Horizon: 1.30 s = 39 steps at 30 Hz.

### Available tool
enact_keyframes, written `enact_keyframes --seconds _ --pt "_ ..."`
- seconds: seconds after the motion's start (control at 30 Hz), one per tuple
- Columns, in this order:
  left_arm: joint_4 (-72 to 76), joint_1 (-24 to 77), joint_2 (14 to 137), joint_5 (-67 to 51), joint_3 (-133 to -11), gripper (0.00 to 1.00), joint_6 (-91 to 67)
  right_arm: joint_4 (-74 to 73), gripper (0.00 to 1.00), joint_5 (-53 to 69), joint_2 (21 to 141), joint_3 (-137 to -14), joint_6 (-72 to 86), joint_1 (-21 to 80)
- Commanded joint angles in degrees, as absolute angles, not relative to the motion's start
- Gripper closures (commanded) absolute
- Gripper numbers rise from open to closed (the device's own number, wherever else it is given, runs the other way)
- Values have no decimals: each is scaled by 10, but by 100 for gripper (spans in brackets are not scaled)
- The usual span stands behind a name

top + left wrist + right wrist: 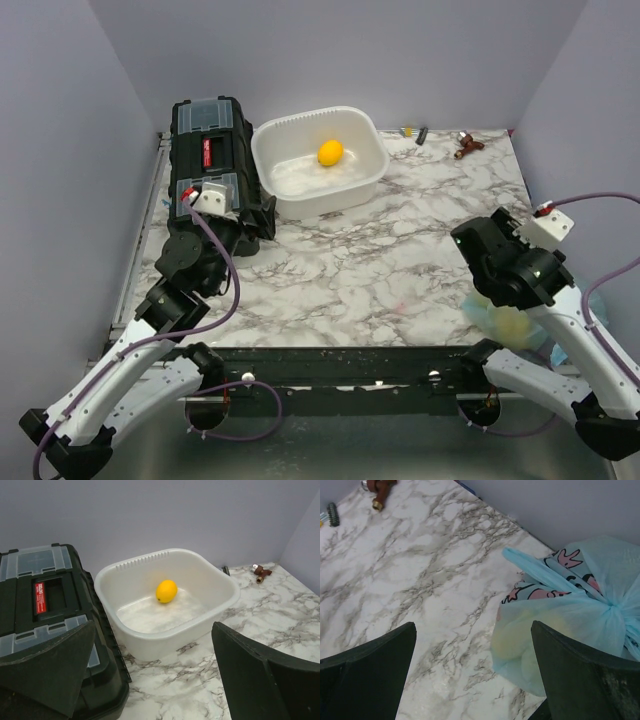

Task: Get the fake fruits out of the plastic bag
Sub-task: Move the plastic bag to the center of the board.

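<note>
The light-blue plastic bag [580,610] with a pink cartoon print lies tied shut at the table's front right, partly under my right arm in the top view [500,322]. Pale yellow shapes of fake fruits [527,632] show through its skin; the other fruits are hidden. My right gripper [472,680] is open and empty, high over the marble, with the bag's left bulge by its right finger [580,680]. My left gripper [155,680] is open and empty, between the black toolbox and the white tub.
A white tub [115,572] at the back centre holds an orange-yellow lemon [166,590]. A black toolbox [40,580] stands at the back left. A small brown metal fitting [467,145] and small bits [415,133] lie at the back right. Purple walls enclose the table.
</note>
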<state>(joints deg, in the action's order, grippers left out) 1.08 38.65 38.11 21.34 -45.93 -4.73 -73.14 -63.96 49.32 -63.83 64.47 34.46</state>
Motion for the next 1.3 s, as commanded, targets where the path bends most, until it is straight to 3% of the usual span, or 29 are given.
enact_keyframes --seconds 0.0,0.2,0.4,0.6,0.73,0.87,1.07,1.27 --pt "8 389 383 190 -467 1 -55 -814 0 -697 494 -624 761 345" --pt "6 388 385 183 -468 1 -61 -810 0 -656 495 -568 904 345" --pt "3 389 389 174 -470 1 -69 -807 0 -703 564 -575 958 341" --pt "1 389 394 169 -470 1 -73 -694 0 -681 725 -615 802 183" --pt "1 389 397 159 -470 1 -79 -684 0 -676 794 -627 778 126" --pt "1 390 407 148 -472 1 -87 -673 0 -697 813 -628 771 78" --pt "-14 389 426 128 -480 1 -100 -506 0 -666 839 -597 589 -45" --pt "-20 389 441 111 -486 1 -108 -329 0 -597 886 -583 391 -53"
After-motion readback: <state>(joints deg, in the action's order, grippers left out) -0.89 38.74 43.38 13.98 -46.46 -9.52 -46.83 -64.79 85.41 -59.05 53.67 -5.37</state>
